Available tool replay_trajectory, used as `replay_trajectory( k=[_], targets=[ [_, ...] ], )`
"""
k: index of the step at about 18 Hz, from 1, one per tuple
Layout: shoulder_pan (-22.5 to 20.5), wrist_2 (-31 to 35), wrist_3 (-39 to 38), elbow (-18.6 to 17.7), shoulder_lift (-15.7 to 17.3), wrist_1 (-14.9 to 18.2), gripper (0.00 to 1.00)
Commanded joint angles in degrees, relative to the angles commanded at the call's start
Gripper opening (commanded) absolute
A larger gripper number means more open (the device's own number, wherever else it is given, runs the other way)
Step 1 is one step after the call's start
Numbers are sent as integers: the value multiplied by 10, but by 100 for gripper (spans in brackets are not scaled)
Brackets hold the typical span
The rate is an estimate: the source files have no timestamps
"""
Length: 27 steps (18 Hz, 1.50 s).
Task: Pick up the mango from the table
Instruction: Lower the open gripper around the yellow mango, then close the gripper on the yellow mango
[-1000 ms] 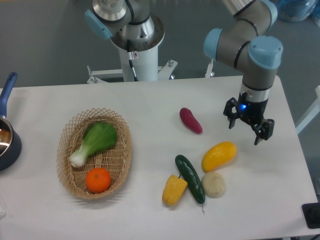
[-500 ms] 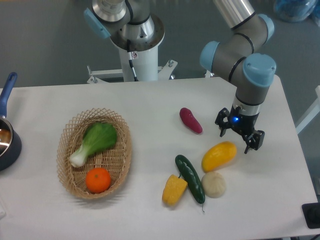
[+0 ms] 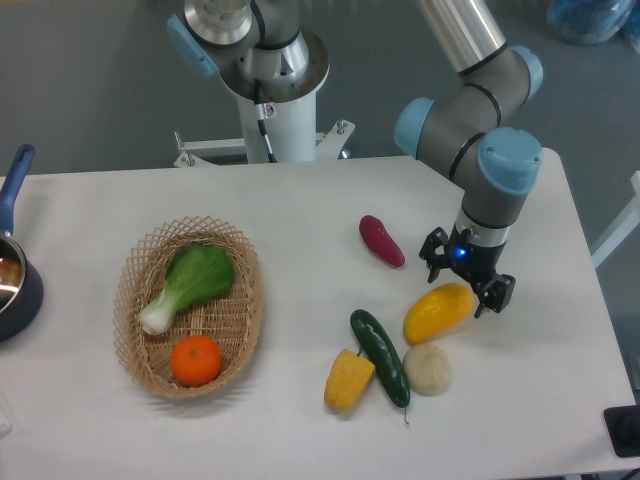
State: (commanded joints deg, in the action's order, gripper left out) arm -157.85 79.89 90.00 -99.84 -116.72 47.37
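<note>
The mango [image 3: 436,312], a glossy yellow-orange oval, lies on the white table [image 3: 300,200] right of centre, tilted up to the right. My gripper [image 3: 466,282] is open and hangs just over the mango's upper right end. One finger [image 3: 433,262] stands to the mango's upper left, the other [image 3: 497,297] to its right. Nothing is held.
A purple sweet potato [image 3: 382,241] lies up-left of the mango. A cucumber [image 3: 380,357], a yellow corn-like piece [image 3: 348,380] and a beige bun [image 3: 428,368] lie just below it. A wicker basket [image 3: 136,330] holds bok choy [image 3: 190,284] and an orange [image 3: 196,360]. A pot [image 3: 12,280] sits at the left edge.
The gripper has moved left and down, from right of and above the mango to right over its upper right end. It stays open. The objects have not moved.
</note>
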Motion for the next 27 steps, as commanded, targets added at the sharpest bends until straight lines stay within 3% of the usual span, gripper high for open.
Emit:
replay_trajectory(
  k=[9, 20, 21, 23, 27],
  targets=[
    [18, 40, 11, -2, -15, 1, 100],
    [21, 44, 13, 4, -32, -1, 100],
    [21, 44, 13, 4, -33, -1, 97],
    [25, 44, 12, 4, -32, -2, 71],
    [25, 44, 12, 10, -28, -2, 43]
  ],
)
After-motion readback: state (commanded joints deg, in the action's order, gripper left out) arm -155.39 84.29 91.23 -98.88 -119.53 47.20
